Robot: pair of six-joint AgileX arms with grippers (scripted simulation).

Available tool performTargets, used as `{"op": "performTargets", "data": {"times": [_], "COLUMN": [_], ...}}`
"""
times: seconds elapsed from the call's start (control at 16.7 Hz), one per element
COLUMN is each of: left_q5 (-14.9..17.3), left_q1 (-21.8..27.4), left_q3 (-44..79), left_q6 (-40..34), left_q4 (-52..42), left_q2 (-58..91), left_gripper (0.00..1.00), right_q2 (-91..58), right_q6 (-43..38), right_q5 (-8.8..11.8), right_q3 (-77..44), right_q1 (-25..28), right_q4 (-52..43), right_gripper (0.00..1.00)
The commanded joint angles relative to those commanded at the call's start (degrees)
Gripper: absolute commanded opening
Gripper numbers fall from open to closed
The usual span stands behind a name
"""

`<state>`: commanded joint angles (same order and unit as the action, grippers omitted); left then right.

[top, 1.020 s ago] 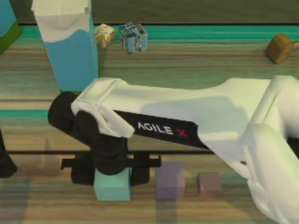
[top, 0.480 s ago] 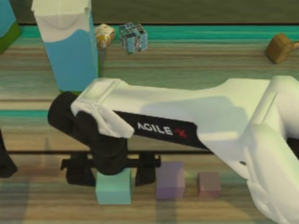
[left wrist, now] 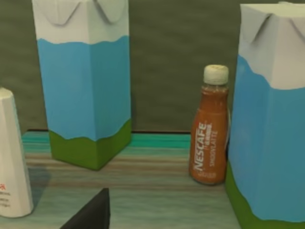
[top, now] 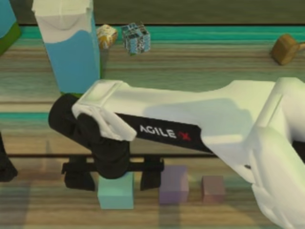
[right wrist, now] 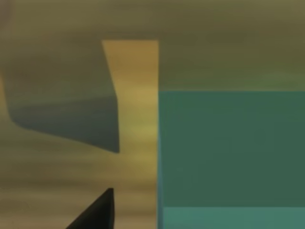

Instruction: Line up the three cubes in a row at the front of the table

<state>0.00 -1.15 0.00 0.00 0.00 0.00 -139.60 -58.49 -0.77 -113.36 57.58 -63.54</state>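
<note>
- The streaked wooden desk [top: 200, 67] has three cubes in a row at its front.
- The right end effector [top: 114, 176] stands open around the cyan cube [top: 115, 192], fingers apart from its sides.
- The lilac cube [top: 173, 184] and the pink-brown cube [top: 213, 188] sit to its right.
- They look rigid, light and matte; opposite flat faces are the place to hold.
- The left end effector [top: 5, 167] is parked at the left edge; its fingers cannot be told.

Our right arm [top: 200, 119] wears smooth, rounded white shells over a matte black forearm strip bearing white "AGILE" lettering and a red X. Its wrist is a bulbous black housing, and our right end effector [top: 113, 179] has a black crossbar with two blocky black fingers [top: 78, 180].
</note>
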Motion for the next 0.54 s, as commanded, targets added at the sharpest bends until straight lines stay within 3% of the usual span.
{"op": "performTargets", "data": {"times": [0.54], "left_q5": [0.0], "left_q1": [0.0], "left_q3": [0.0], "left_q6": [0.0], "left_q4": [0.0], "left_q2": [0.0], "left_gripper": [1.00], "right_q2": [2.1], "right_q6": [0.0], "right_q5": [0.0], "right_q3": [-12.0], "right_q1": [0.5], "right_q4": [-14.1], "right_gripper": [1.00]}}
